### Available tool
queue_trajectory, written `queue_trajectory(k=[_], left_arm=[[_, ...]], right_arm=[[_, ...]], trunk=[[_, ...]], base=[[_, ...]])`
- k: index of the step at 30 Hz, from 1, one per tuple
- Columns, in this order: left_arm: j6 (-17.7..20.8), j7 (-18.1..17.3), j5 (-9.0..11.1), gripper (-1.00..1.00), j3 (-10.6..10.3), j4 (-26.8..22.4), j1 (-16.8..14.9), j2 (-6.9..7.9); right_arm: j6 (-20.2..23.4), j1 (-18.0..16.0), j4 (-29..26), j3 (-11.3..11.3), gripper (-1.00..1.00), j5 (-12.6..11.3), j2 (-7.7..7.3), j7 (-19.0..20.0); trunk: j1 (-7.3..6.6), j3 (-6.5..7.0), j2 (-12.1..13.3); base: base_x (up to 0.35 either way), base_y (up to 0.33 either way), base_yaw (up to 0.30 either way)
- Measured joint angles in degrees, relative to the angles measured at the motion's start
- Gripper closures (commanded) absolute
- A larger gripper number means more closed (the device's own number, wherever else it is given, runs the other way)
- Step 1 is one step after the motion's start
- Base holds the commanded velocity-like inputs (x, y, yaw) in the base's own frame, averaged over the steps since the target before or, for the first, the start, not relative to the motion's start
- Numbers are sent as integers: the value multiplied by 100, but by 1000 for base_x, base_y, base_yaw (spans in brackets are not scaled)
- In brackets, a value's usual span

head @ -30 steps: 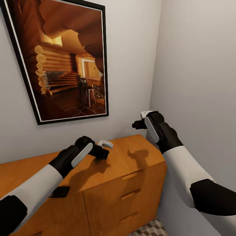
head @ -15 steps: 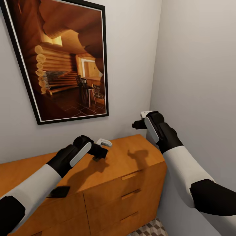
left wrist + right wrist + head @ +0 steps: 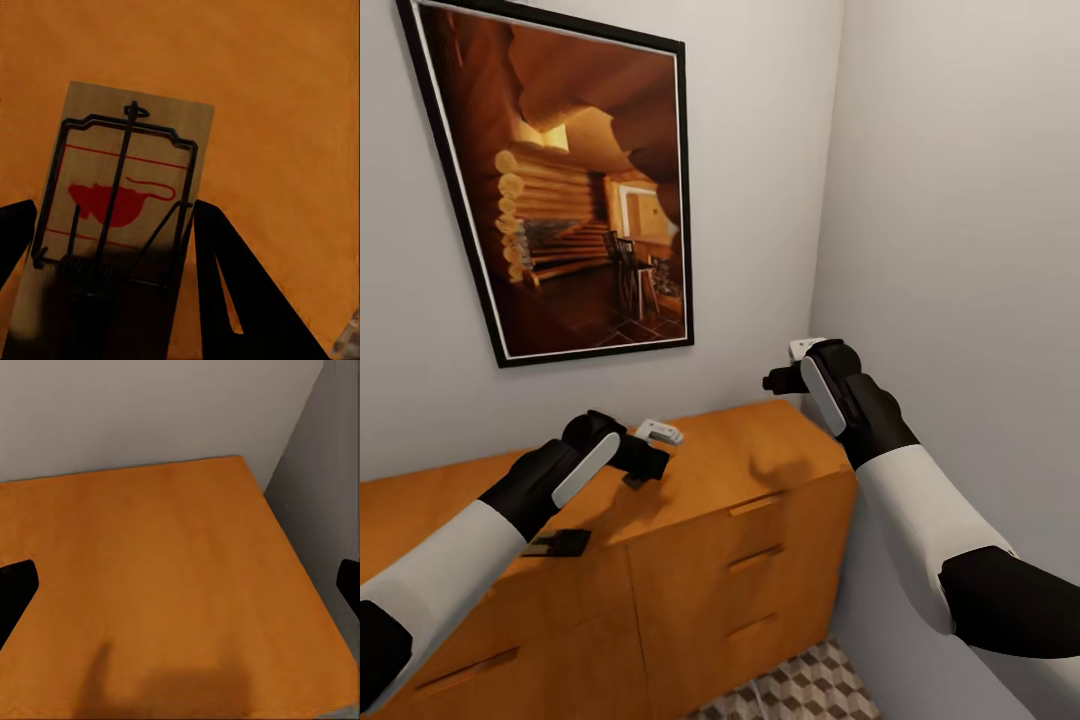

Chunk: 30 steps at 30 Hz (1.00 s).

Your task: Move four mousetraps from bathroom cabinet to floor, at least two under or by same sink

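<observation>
Left jaws hold mousetrap above cabinet top

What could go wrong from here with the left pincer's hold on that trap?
1. The left pincer has the mousetrap only between its fingertips, near one end; it may pivot or slip out during transit.
2. A second mousetrap lies at the cabinet top's front edge under the left forearm; a sweep could knock it off.
3. The right pincer hovers open close to the side wall; turning may clip it.
</observation>
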Motion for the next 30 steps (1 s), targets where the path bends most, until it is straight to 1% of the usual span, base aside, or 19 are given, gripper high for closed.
queue_trajectory(k=[5, 9, 19, 22, 26, 27, 30], left_arm=[[1, 0, 24, 100, 8, -238, 0, 172], [0, 0, 38, 100, 14, -332, 0, 273], [1, 1, 45, 100, 29, -386, 0, 506], [1, 2, 36, 100, 31, -396, 0, 549], [0, 1, 5, 100, 46, -411, 0, 627], [0, 1, -1, 100, 66, -413, 0, 643], [0, 2, -37, 100, 226, -415, 0, 691]], right_arm=[[0, 0, 6, 0, -100, -16, 7, 29], [0, 0, 7, 0, -100, -25, 8, 36], [0, 0, 47, 0, -100, -13, 9, 28], [0, 0, 49, 0, -100, -5, 9, 13], [0, 0, 51, 6, -100, -27, 15, -1], [0, 0, 52, 6, -100, -35, 15, 1], [-1, 0, 63, 6, -100, -56, 17, 22]], trunk=[[0, 0, 0], [0, 0, 0], [0, 0, 0], [-1, 0, 0], [-3, 0, 0], [-3, 0, 0], [-3, 0, 0]], base=[[-341, 0, 0], [-344, 0, 0], [-337, 0, 0], [-196, 0, 0], [-73, 0, 0], [-32, 0, 9], [-21, 0, 66]])
